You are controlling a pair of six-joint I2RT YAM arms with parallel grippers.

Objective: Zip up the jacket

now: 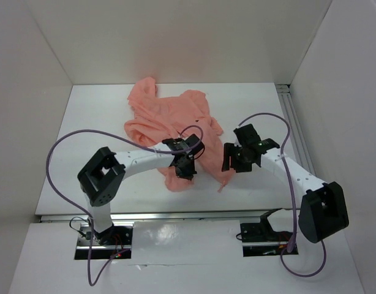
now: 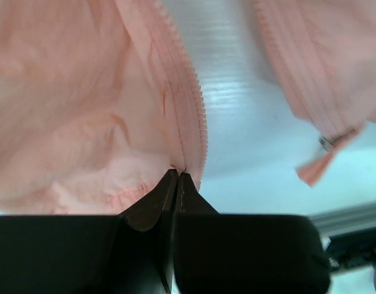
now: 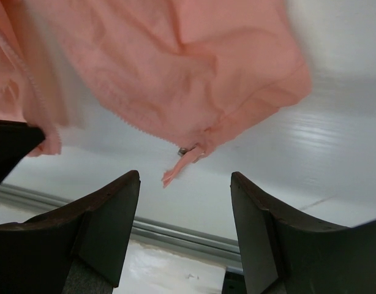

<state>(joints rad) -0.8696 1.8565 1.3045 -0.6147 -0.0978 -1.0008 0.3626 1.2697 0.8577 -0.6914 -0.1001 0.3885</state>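
Salmon-pink thin fabric jacket (image 1: 169,119) lies crumpled in a heap on the flat white table (image 1: 96,122), centre and toward the far side, front open. On the left, the black two-finger left gripper (image 1: 185,168) is clamped on the bottom end of one toothed zipper edge (image 2: 188,110). It only has it right at the fingertips, so that's a skinny bite. My worry: the cloth looks slippery, and any tug could slide the tape out or drag the whole heap along. Moving right, the other edge lies apart across bare table, with the small pale pink zipper pull (image 3: 183,160) at its lower end. The black right gripper (image 3: 185,177) hangs near it, jaws spread wide, holding nothing. If it drops off-line it'll probably grab loose cloth instead of the tab, and twisted halves won't mate.
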